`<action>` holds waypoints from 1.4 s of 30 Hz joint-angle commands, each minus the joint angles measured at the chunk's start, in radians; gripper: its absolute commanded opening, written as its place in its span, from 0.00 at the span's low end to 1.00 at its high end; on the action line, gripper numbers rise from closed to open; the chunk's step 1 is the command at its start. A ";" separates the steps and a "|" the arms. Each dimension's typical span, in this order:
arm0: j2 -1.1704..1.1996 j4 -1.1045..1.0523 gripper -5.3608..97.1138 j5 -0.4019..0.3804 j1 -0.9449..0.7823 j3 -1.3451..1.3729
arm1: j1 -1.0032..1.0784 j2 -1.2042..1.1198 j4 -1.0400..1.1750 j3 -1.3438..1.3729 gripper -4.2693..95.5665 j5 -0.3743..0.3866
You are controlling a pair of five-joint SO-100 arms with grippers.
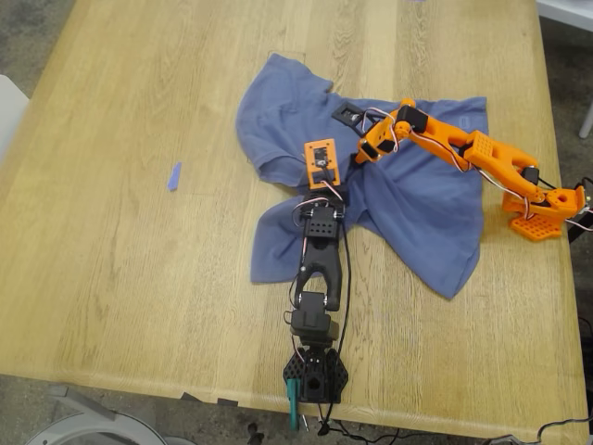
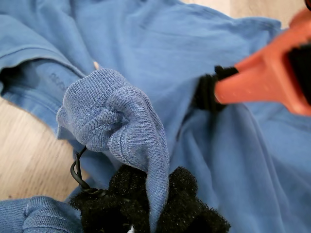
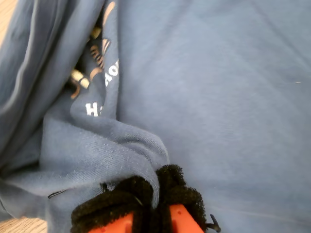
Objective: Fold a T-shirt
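Wooden table (image 1: 139,278), T-shirt (image 1: 417,213) print half-hidden

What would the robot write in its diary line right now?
T-shirt: crumpled on table | first gripper: shut on T-shirt | second gripper: shut on T-shirt | fold: not yet done

A slate-blue T-shirt (image 1: 408,199) is seen on a pale, straight-grained wooden table (image 1: 139,306). White lettering is printed on the cloth. Black foam pads (image 2: 184,204) are shown on both grippers. One arm (image 1: 463,153) is orange, the other (image 1: 320,269) black. A small blue tape scrap (image 1: 173,176) is seen at the exterior view's left.
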 commanded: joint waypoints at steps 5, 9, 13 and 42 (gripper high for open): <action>0.078 -0.026 0.05 -0.002 0.107 -0.163 | 0.064 0.112 0.026 -0.051 0.04 0.008; 0.017 -0.026 0.05 -0.002 0.127 -0.273 | 0.078 0.117 0.038 -0.051 0.04 0.009; -0.061 -0.008 0.05 -0.002 0.149 -0.428 | 0.077 0.104 0.034 -0.051 0.04 0.014; -0.405 0.025 0.05 -0.005 0.603 -0.810 | 0.247 0.026 -0.014 -0.051 0.04 0.012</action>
